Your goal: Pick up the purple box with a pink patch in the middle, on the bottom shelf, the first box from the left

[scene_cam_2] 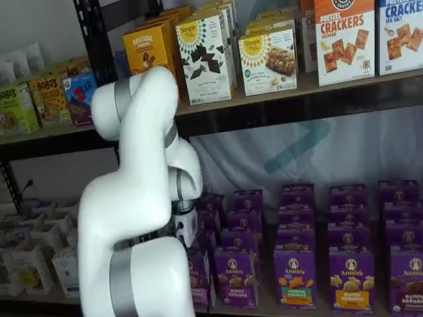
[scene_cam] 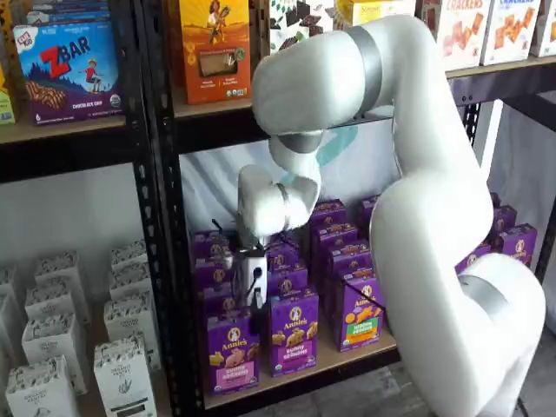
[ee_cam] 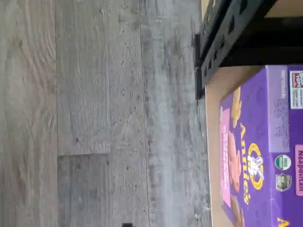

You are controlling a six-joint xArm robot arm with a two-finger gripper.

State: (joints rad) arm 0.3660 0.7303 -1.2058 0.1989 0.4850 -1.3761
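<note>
The tool (scene_cam: 254, 306) hangs beside the purple box (scene_cam: 232, 350), its fingers hard to make out; its jaws stand spread. The box stands at the bottom shelf's (scene_cam: 347, 356) front left. The arm (scene_cam_2: 142, 198) hides much of it in a shelf view.

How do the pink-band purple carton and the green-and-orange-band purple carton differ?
The small purple carton with the pink band stands at the front row's left end; the purple carton with the green-and-orange band stands two places to its right. Their lower bands differ: pink on one, green and orange on the other. Both are upright and purple, with a round white logo.
</note>
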